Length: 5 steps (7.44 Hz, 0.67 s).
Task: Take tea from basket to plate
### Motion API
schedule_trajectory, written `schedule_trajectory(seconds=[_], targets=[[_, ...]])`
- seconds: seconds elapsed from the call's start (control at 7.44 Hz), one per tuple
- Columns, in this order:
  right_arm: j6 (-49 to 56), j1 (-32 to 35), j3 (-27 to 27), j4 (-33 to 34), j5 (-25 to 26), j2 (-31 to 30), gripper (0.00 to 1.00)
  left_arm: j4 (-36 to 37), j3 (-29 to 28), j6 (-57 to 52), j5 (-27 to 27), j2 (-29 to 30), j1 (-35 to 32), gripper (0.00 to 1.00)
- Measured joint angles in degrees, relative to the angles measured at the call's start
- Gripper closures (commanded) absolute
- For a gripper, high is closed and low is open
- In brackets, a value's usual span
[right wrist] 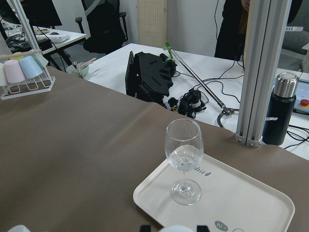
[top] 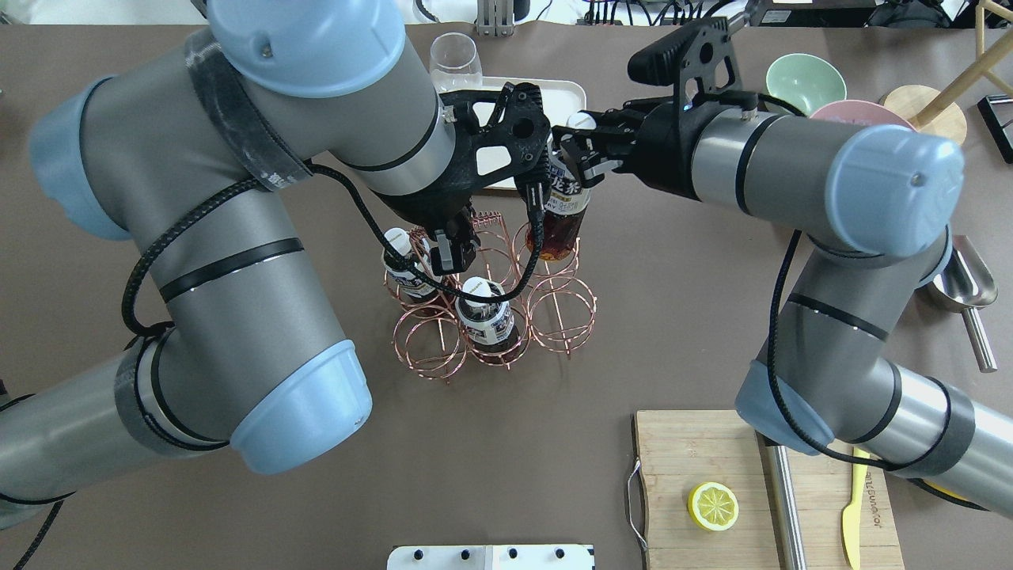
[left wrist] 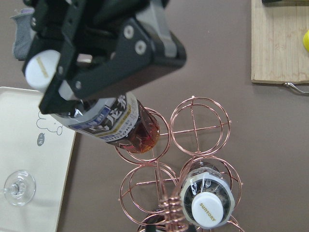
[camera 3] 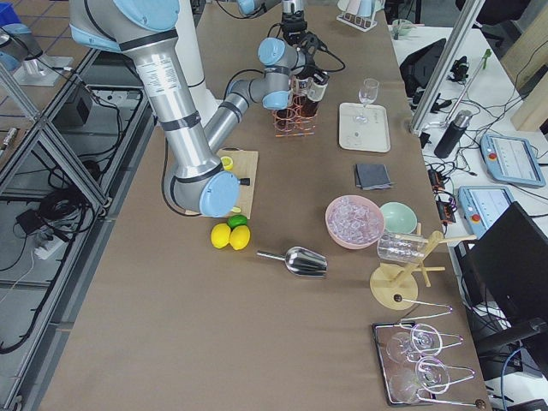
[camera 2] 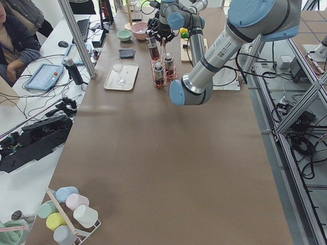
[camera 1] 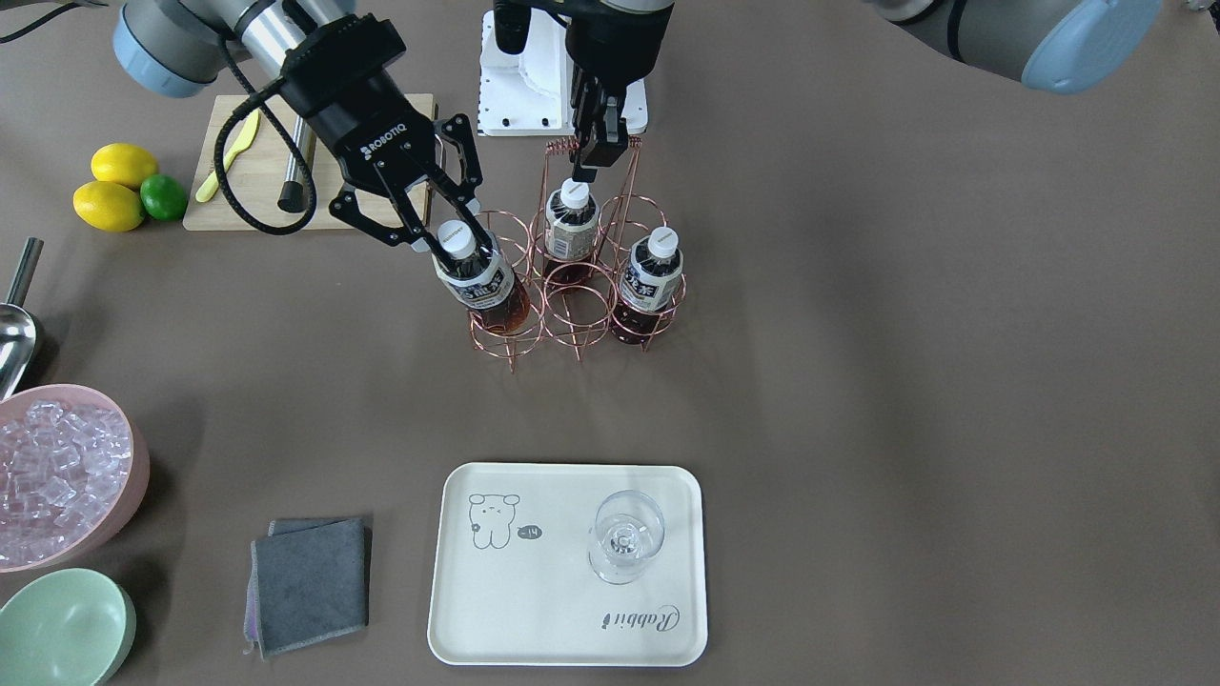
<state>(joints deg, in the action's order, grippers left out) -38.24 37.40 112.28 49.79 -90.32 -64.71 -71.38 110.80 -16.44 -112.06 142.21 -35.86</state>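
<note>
My right gripper [camera 1: 456, 236] is shut on the neck of a tea bottle [camera 1: 481, 286], which tilts with its base still at a corner ring of the copper wire basket [camera 1: 577, 314]. The held bottle also shows in the overhead view [top: 563, 210] and the left wrist view [left wrist: 118, 123]. My left gripper [camera 1: 593, 157] is shut on the top of the basket's tall handle. Two more tea bottles [camera 1: 572, 224] [camera 1: 653, 276] stand upright in their rings. The cream plate [camera 1: 553, 610] lies across the table from the basket, apart from both grippers.
A wine glass [camera 1: 624, 534] stands on the plate's right part. A folded grey cloth [camera 1: 310, 581], a pink bowl of ice [camera 1: 57, 472] and a mint-green bowl [camera 1: 62, 629] lie to the plate's left. A wooden cutting board [camera 1: 248, 191] and lemons [camera 1: 110, 191] sit behind the right arm.
</note>
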Motion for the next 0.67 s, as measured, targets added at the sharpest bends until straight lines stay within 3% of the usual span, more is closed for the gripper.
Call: schedule_trajectory(seconds=[0.67], targets=[[-0.06, 14.66, -0.07, 6.17, -12.70, 4.09, 1.00, 0.01, 0.04, 0.00, 0.00, 0.00, 0.00, 1.00]])
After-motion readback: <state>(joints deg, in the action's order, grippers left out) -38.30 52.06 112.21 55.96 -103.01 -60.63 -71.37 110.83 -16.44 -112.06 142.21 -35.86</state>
